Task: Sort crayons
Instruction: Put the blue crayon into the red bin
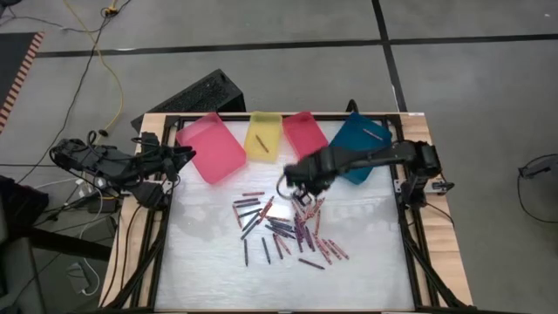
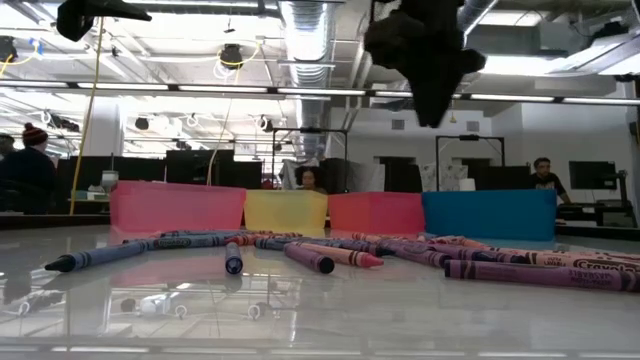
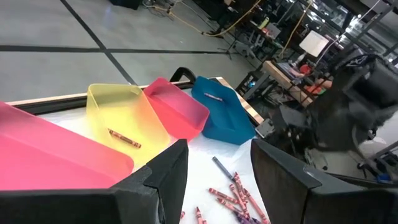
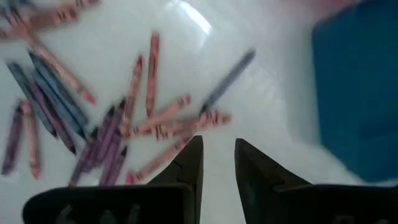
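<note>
The step in hand was judged to be a pick, not yet begun. The right gripper [image 1: 303,197] was held above the far edge of the crayons [image 1: 283,228], its fingers parted a little with nothing between them; in the right wrist view only bare table showed in the gap. The left gripper [image 3: 214,171] was parked off the table's left edge, its fingers partly open and empty.

Most crayons were seen scattered in 1 loose heap at mid-table, several crossing or touching. 1 lay in the yellow tray [image 1: 264,137] and 1 in the blue tray [image 1: 362,145]; the pink tray [image 1: 210,146] and red tray [image 1: 304,134] looked empty, though their floors were only partly seen.

The next move was judged to call for a descent onto 1 crayon lying apart from its neighbours, with the fingers set across its width. A dark blue crayon [image 4: 227,81] on the heap's fringe near the blue tray seemed the cleanest choice.

The 4 trays were ranged along the far edge, touching or nearly so. Bare table was left between heap and trays, and wider room on the near side. The blue tray's wall stood close beside the right gripper.
</note>
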Robot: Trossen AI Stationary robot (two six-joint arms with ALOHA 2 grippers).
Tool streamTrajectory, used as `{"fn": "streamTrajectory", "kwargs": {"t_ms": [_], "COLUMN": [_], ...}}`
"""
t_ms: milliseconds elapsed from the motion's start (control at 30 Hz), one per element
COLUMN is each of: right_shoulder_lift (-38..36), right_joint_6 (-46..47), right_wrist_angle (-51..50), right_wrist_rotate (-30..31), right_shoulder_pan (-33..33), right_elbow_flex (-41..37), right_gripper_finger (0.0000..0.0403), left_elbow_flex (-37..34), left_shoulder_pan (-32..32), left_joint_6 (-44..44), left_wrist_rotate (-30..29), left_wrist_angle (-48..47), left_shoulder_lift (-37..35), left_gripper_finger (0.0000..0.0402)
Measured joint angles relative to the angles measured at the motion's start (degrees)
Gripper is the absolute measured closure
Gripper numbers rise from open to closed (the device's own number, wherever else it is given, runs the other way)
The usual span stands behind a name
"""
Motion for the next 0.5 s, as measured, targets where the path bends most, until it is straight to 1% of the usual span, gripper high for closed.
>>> {"fn": "streamTrajectory", "kwargs": {"t_ms": [100,167,267,367,433,500], "right_shoulder_lift": [-2.0,-3.8,-7.2,-10.2,-11.4,-11.5], "right_joint_6": [5.1,8.2,11.4,12.0,12.0,11.9], "right_wrist_angle": [1.5,4.8,13.5,23.6,29.1,32.0], "right_wrist_rotate": [-0.5,-0.6,-0.8,-0.8,-0.8,-0.8], "right_shoulder_pan": [2.3,2.8,2.9,1.8,0.7,-0.5], "right_elbow_flex": [-5.7,-10.3,-17.9,-24.7,-28.2,-30.5], "right_gripper_finger": [0.0316,0.0316,0.0316,0.0316,0.0315,0.0315], "left_elbow_flex": [0.0,0.0,0.0,0.0,0.0,0.0], "left_shoulder_pan": [0.0,0.0,0.0,0.0,0.0,0.0], "left_joint_6": [0.0,0.0,-0.1,-0.1,-0.1,-0.1], "left_wrist_rotate": [0.0,0.0,-0.7,-1.2,-1.3,-1.3], "left_wrist_angle": [0.0,0.0,0.0,0.0,0.0,0.0], "left_shoulder_lift": [0.0,0.0,0.0,0.0,0.0,0.0], "left_gripper_finger": [0.0236,0.0236,0.0236,0.0236,0.0236,0.0236]}}
